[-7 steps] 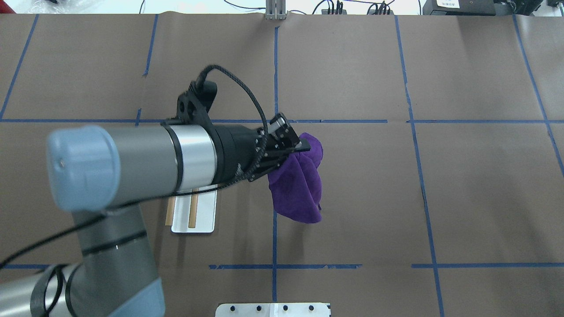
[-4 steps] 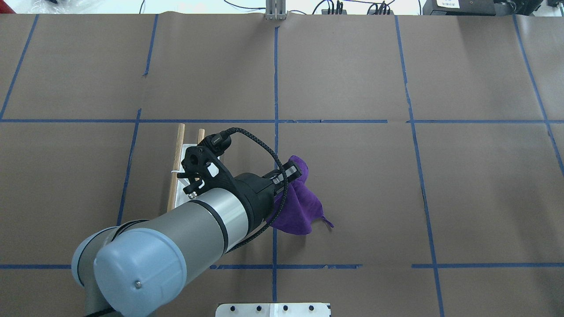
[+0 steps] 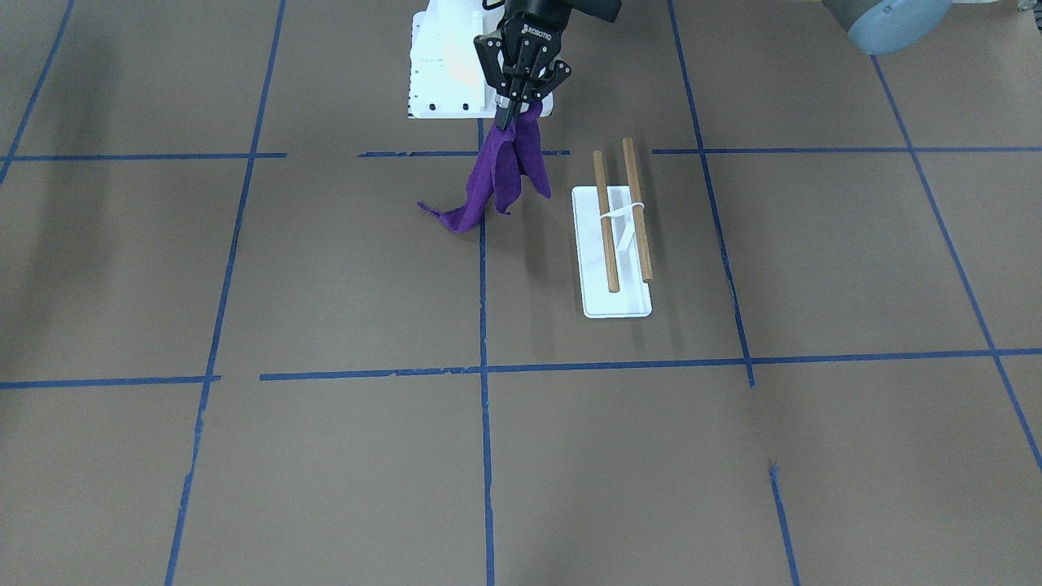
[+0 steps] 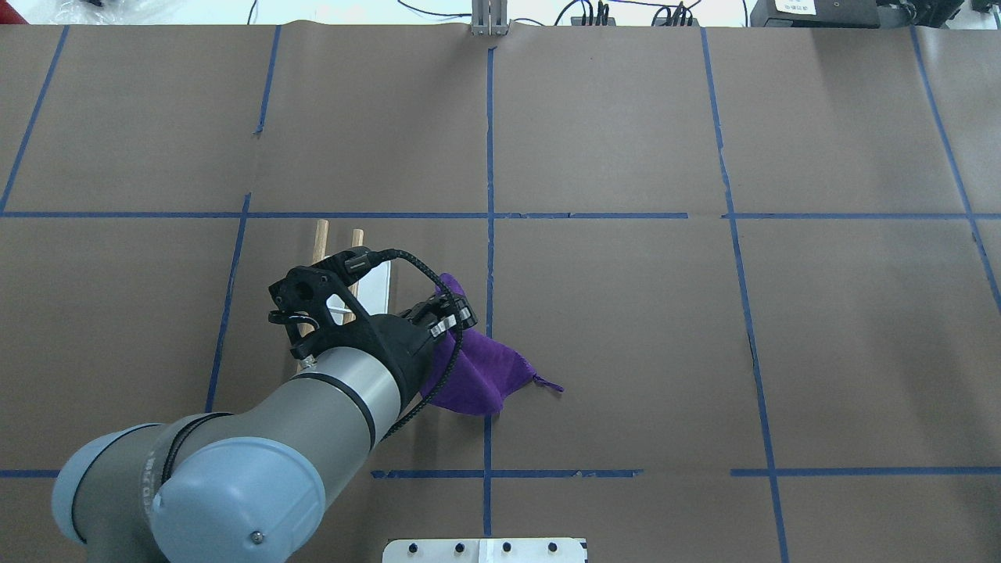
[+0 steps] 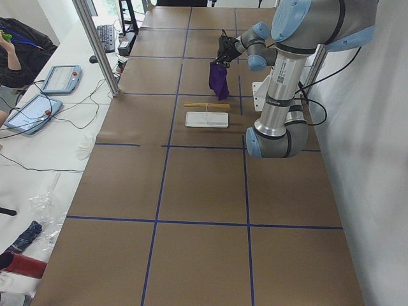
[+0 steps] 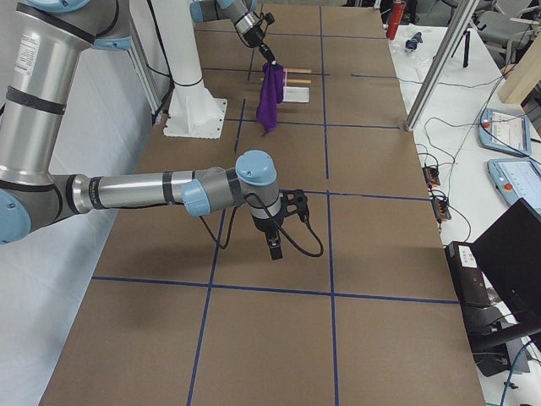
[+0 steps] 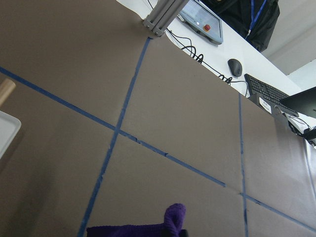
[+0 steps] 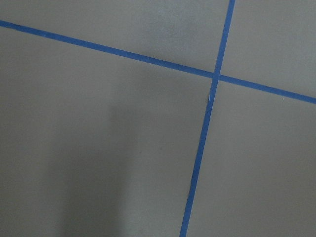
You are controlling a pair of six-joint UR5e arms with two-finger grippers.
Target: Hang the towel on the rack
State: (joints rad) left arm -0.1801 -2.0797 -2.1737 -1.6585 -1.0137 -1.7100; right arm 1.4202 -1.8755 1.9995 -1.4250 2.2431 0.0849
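My left gripper [image 3: 511, 116] is shut on the top of a purple towel [image 3: 495, 181]. The towel hangs down from it, and its lower corner trails near the table. In the overhead view the gripper [image 4: 448, 318] holds the towel [image 4: 471, 369] just right of the rack [image 4: 378, 275]. The rack [image 3: 619, 244] is a white base plate with two brown dowels, and both dowels have a white band around them. The towel's top edge [image 7: 148, 229] shows in the left wrist view. My right gripper [image 6: 272, 247] shows only in the exterior right view, low over the table and far from the towel. I cannot tell whether it is open or shut.
The white bolted robot pedestal plate [image 3: 444, 65] lies behind the towel, near the robot. Blue tape lines [image 4: 489, 156] grid the brown table. A metal post [image 5: 95, 44] and tablets stand off the table's far side.
My left arm has swung and carried the towel left and toward the robot, closer to the rack. The rack's dowels, partly hidden at first by the arm, are still partly hidden in the overhead view.
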